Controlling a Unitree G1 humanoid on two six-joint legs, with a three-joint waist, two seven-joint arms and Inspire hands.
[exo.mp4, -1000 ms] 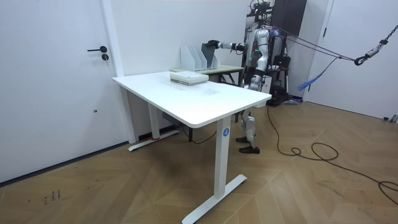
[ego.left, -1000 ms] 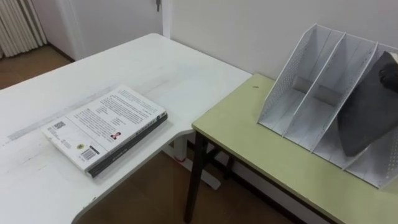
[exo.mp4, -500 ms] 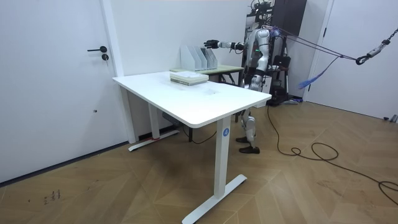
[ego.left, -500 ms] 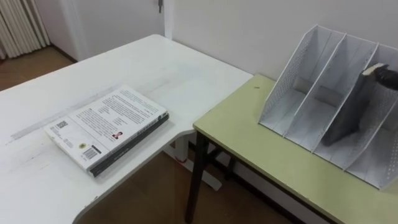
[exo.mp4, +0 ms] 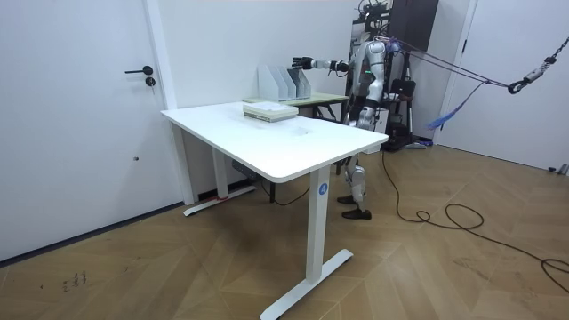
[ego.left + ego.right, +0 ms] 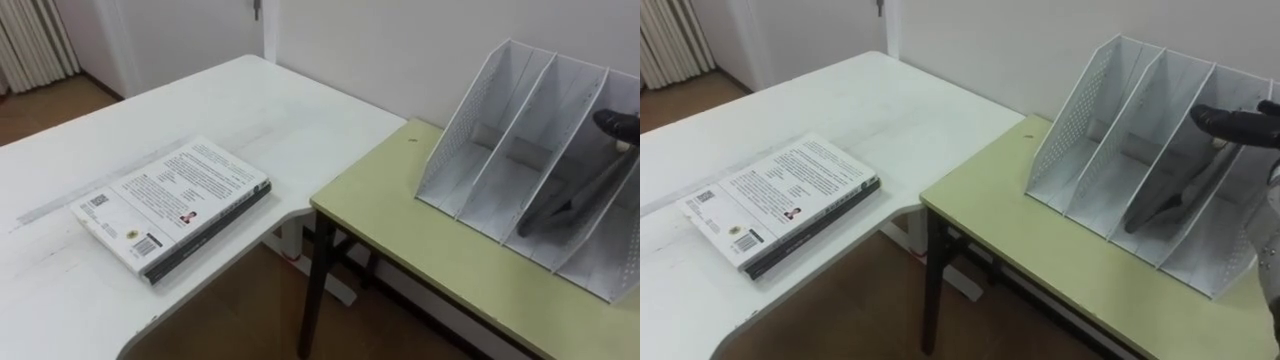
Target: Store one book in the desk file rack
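White desk (image 5: 293,151) stands beside green table (image 6: 400,222) on wood floor (image 5: 427,267).

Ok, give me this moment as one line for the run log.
dark book: tilted in file rack, second slot from left | right hand: open, above it | other books: stacked on white table

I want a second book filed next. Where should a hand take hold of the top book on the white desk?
Judging by its pose, grip the top book by its long edge nearest the white desk's cut-out, midway along, coming from that side: it lies flat on a darker book, and that edge is exposed.
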